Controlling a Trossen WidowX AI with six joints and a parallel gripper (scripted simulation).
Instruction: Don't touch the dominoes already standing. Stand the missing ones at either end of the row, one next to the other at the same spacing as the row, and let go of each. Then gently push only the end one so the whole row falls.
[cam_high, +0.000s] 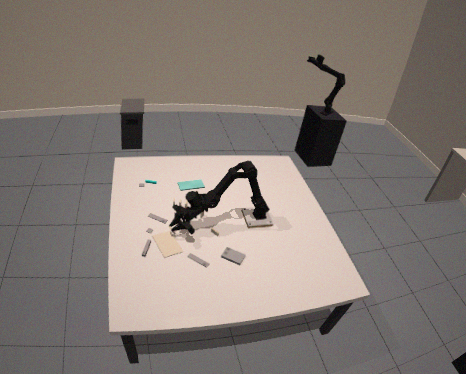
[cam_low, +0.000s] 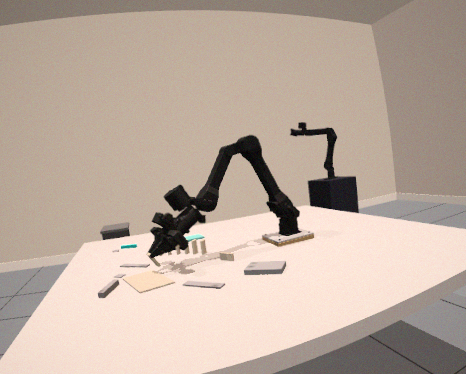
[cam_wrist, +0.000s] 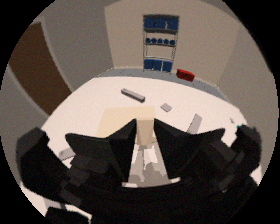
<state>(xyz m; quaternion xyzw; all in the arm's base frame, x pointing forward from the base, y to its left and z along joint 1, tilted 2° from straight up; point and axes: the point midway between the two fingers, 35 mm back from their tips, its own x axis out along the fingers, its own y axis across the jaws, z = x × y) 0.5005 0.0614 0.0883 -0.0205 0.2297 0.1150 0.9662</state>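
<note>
Wrist view: claw (cam_wrist: 143, 153) is clamped on a beige domino (cam_wrist: 143, 136), held tilted just above the bench (cam_wrist: 94, 106) with the tan card (cam_wrist: 119, 120) beyond it at 12 o'clock. Exterior view: the domino (cam_low: 156, 260) hangs low at the left end of the standing row (cam_low: 192, 246), probably to be carried to one end and stood in line at the row's own spacing. Another beige domino (cam_low: 227, 256) lies flat at about 3 o'clock past the row, likely next; grey slabs (cam_low: 265, 267) and a teal card (cam_low: 196, 237) sit farther off.
</note>
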